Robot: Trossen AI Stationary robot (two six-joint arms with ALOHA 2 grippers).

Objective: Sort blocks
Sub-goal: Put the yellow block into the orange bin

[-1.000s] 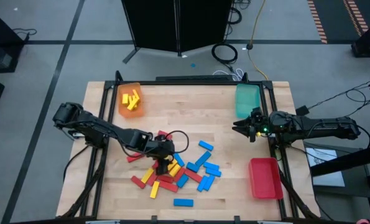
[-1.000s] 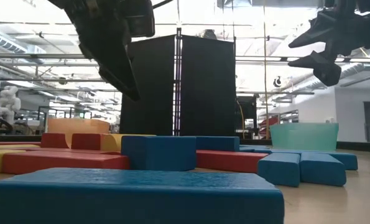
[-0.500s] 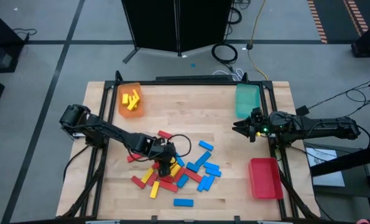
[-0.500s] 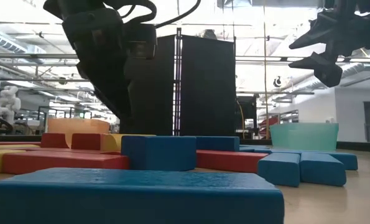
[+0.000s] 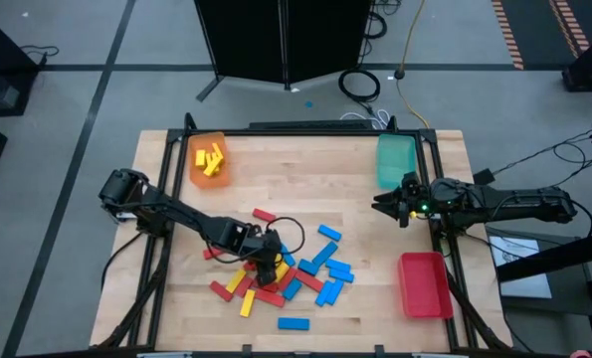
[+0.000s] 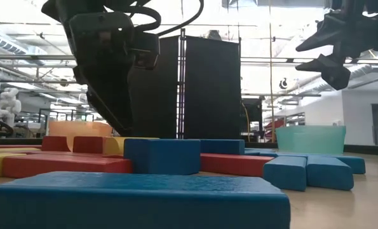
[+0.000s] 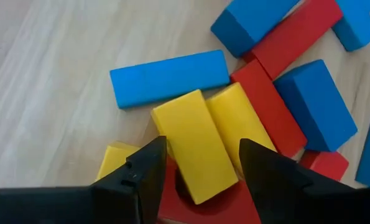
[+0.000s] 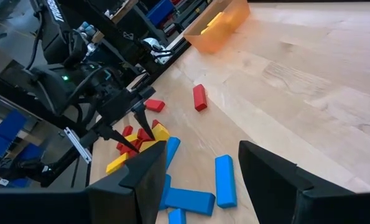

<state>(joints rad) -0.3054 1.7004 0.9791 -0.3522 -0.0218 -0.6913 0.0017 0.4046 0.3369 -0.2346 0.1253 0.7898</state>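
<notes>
Left gripper low over the heap of blocks near the table's front middle, jaws spread wide to either side of a yellow block, not closed on it; right gripper raised beside the teal tray, jaws parted, empty; a few yellow blocks in the orange tray.

One camera looks straight down at the whole tabletop. One sits low, very near the blocks. Both wrist cameras see the same pile.
</notes>
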